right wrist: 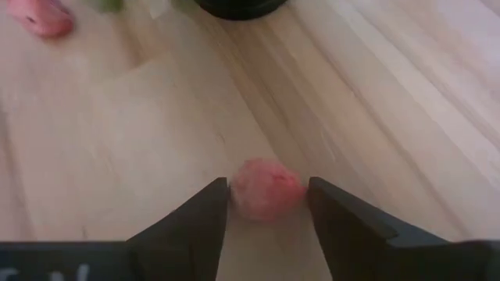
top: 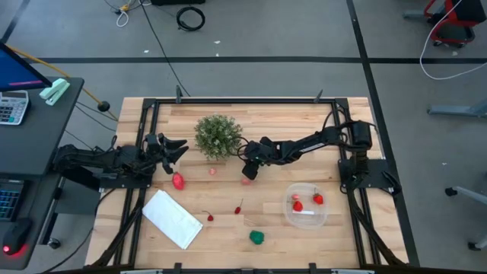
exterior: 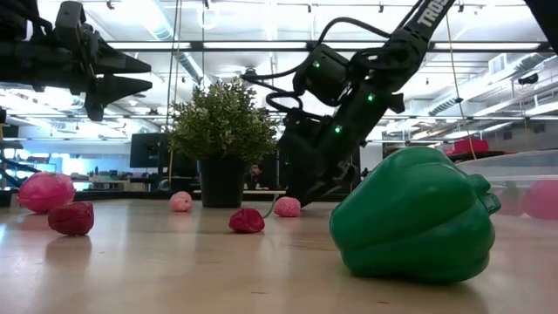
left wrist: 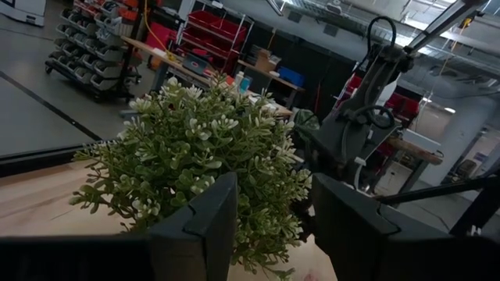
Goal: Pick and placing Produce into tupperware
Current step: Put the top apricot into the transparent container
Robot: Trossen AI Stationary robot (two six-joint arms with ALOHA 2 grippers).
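two red pieces already sit in the tupperware (top: 306, 207). my right claw (right wrist: 267, 204) hangs low over the desk (top: 266, 122) beside the plant (top: 218, 135), fingers apart around a pink fruit (right wrist: 266, 189), not yet clamped, so closing should catch it. my left claw (top: 171, 149), also open, waits raised over the desk's left side.

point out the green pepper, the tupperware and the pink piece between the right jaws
green pepper (exterior: 414, 218), low view, middle of its body
tupperware (top: 307, 220), high view, bare floor near its rim
pink piece (right wrist: 267, 190), right wrist view, its centre
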